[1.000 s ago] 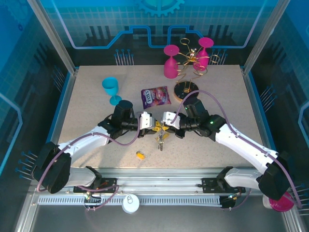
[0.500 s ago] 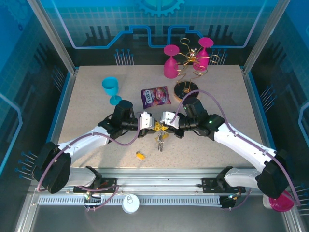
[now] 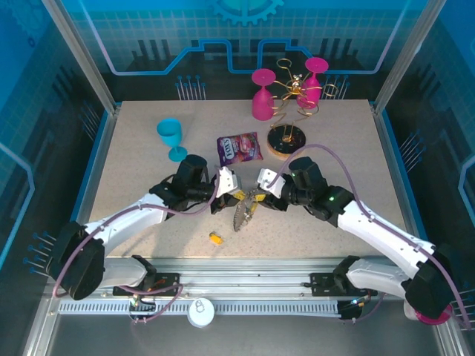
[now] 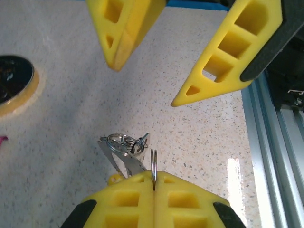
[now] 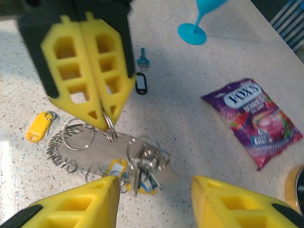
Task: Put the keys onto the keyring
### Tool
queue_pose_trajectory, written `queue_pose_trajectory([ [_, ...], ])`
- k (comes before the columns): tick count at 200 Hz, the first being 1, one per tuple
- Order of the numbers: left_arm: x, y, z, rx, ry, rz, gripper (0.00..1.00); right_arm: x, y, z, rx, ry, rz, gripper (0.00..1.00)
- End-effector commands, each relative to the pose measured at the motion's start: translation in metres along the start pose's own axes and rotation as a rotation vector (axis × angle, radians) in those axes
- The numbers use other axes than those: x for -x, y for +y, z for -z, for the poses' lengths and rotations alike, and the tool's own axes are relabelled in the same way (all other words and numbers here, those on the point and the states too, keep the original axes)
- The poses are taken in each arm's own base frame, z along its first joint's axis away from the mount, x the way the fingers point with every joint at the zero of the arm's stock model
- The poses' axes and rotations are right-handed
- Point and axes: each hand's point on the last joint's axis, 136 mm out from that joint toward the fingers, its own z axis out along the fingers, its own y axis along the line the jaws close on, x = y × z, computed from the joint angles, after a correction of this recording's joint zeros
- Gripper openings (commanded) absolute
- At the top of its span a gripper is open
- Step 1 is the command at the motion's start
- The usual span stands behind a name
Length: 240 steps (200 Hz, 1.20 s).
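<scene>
Keys mostly sit in one clump between the two arms, with a few strays about. On the left, a yellow-tagged key lies alone on the desk, toward the near edge. Next over, the left gripper has its jaws clenched on the keyring. It pinches the thin wire edge-on, so the loop stands upright and pokes out past the tips toward the other arm. Just beside that gripper, on the far side toward the cup, a blue key and a black-tagged key lie flat on the desk. The clump is just below the pinched wire; whether it dangles or rests on the desk I cannot tell.

To the right, the right gripper faces the left one nose to nose, jaws released and spread, nothing between them, with the clump right under the gap.

From where I stand, the left arm has to do the fetching, once the right one takes the keyring. All three strays lie on the left arm's side, so it can reach them. The blue and black ones look like the nearer pick. Each key would then go onto wire held in the right jaws.
</scene>
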Motion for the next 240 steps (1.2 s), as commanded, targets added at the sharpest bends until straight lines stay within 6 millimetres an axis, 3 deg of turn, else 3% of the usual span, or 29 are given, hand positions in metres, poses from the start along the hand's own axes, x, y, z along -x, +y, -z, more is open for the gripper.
queue_pose_trajectory([
  [1, 0.009, 0.004, 0.017, 0.111, 0.096, 0.133, 0.00, 0.005, -0.003, 0.003, -0.050, -0.028, -0.085, 0.44],
  [60, 0.041, 0.027, 0.034, 0.296, 0.247, 0.316, 0.00, 0.002, -0.006, 0.015, -0.110, -0.056, -0.157, 0.44],
  [112, 0.040, 0.040, 0.028, 0.377, 0.556, 0.507, 0.00, 0.009, 0.011, 0.010, -0.029, -0.150, -0.266, 0.44],
  [130, 0.037, 0.039, 0.027, 0.382, 0.639, 0.532, 0.00, 0.012, 0.015, 0.002, -0.010, -0.207, -0.273, 0.49],
  [161, 0.046, 0.036, 0.020, 0.359, 0.595, 0.564, 0.00, 0.004, 0.012, -0.017, -0.042, -0.214, -0.255, 0.54],
  [196, 0.046, 0.028, 0.016, 0.324, 0.606, 0.629, 0.00, -0.010, 0.007, -0.035, -0.074, -0.188, -0.213, 0.54],
  [240, 0.039, 0.011, 0.017, 0.295, 0.669, 0.823, 0.00, -0.001, -0.002, -0.045, -0.097, -0.226, -0.187, 0.53],
])
